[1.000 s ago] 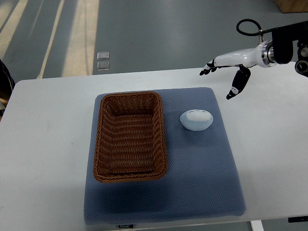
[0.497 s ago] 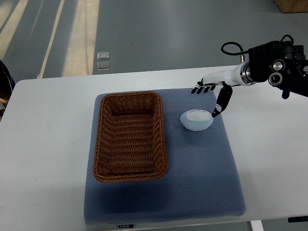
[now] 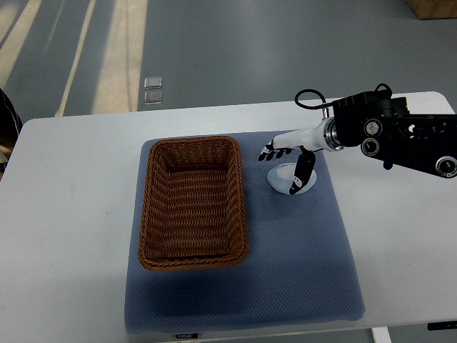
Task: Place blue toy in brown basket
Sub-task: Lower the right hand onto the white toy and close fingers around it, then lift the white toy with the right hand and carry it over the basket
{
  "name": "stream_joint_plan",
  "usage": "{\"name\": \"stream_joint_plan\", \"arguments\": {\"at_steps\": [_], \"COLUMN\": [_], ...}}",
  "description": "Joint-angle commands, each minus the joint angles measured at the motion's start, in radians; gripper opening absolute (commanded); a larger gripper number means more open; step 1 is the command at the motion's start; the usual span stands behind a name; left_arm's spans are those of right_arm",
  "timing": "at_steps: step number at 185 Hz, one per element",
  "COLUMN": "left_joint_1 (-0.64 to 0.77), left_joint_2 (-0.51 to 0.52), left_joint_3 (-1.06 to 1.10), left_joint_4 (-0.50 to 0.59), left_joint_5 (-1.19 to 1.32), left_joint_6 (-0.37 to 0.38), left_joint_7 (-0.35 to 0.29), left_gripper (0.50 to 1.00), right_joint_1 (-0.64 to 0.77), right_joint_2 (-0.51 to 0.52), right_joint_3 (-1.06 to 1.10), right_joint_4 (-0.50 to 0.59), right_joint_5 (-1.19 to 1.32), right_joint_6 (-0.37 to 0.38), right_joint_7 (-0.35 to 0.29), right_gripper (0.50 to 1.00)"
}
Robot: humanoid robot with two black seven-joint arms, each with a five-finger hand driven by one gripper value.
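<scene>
A pale blue egg-shaped toy (image 3: 284,177) lies on the blue mat (image 3: 300,257), just right of the brown wicker basket (image 3: 193,202), which holds nothing. My right hand (image 3: 284,161) comes in from the right and hangs over the toy. Its fingers (image 3: 268,151) are spread past the toy's far side and its thumb (image 3: 300,174) points down at the toy's right side. The hand hides part of the toy. I cannot see that the fingers have closed on it. The left arm is out of view.
The mat lies on a white table (image 3: 71,214). The right forearm and its black wrist housing (image 3: 389,136) stretch over the table's right side. Grey floor lies beyond the table's far edge.
My right hand has moved left and towards me, from the table's far right corner to right over the toy. The toy and basket have not moved.
</scene>
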State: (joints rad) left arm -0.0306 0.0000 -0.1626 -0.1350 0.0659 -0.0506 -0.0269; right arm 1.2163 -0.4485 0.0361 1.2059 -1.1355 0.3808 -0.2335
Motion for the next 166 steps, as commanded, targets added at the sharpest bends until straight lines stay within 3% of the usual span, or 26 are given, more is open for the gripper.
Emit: {"name": "stream_joint_plan", "arguments": {"at_steps": [1, 30, 48, 71, 82, 99, 123, 166], "left_joint_1": [0.0, 0.0, 0.0, 0.0, 0.0, 0.0, 0.0, 0.0], "left_joint_2": [0.0, 0.0, 0.0, 0.0, 0.0, 0.0, 0.0, 0.0], "left_joint_3": [0.0, 0.0, 0.0, 0.0, 0.0, 0.0, 0.0, 0.0], "left_joint_4": [0.0, 0.0, 0.0, 0.0, 0.0, 0.0, 0.0, 0.0], "left_joint_5": [0.0, 0.0, 0.0, 0.0, 0.0, 0.0, 0.0, 0.0], "left_joint_6": [0.0, 0.0, 0.0, 0.0, 0.0, 0.0, 0.0, 0.0], "left_joint_7": [-0.001, -0.001, 0.001, -0.001, -0.001, -0.001, -0.001, -0.001], "left_gripper": [1.0, 1.0, 1.0, 1.0, 1.0, 1.0, 1.0, 1.0], "right_joint_1": [-0.014, -0.04, -0.046, -0.055, -0.057, -0.055, -0.049, -0.024], "right_joint_2": [0.011, 0.031, 0.04, 0.042, 0.045, 0.047, 0.044, 0.025], "right_joint_3": [0.002, 0.002, 0.002, 0.002, 0.002, 0.002, 0.004, 0.018], "right_joint_4": [-0.029, -0.077, -0.086, -0.085, -0.085, -0.082, -0.082, -0.083], "right_joint_5": [-0.037, -0.079, -0.086, -0.087, -0.087, -0.086, -0.084, -0.072], "right_joint_6": [-0.005, -0.023, -0.022, -0.019, -0.016, -0.008, -0.005, 0.009], "right_joint_7": [0.0, 0.0, 0.0, 0.002, 0.002, 0.002, 0.002, 0.016], "right_gripper": [0.899, 0.862, 0.795, 0.782, 0.752, 0.621, 0.503, 0.5]}}
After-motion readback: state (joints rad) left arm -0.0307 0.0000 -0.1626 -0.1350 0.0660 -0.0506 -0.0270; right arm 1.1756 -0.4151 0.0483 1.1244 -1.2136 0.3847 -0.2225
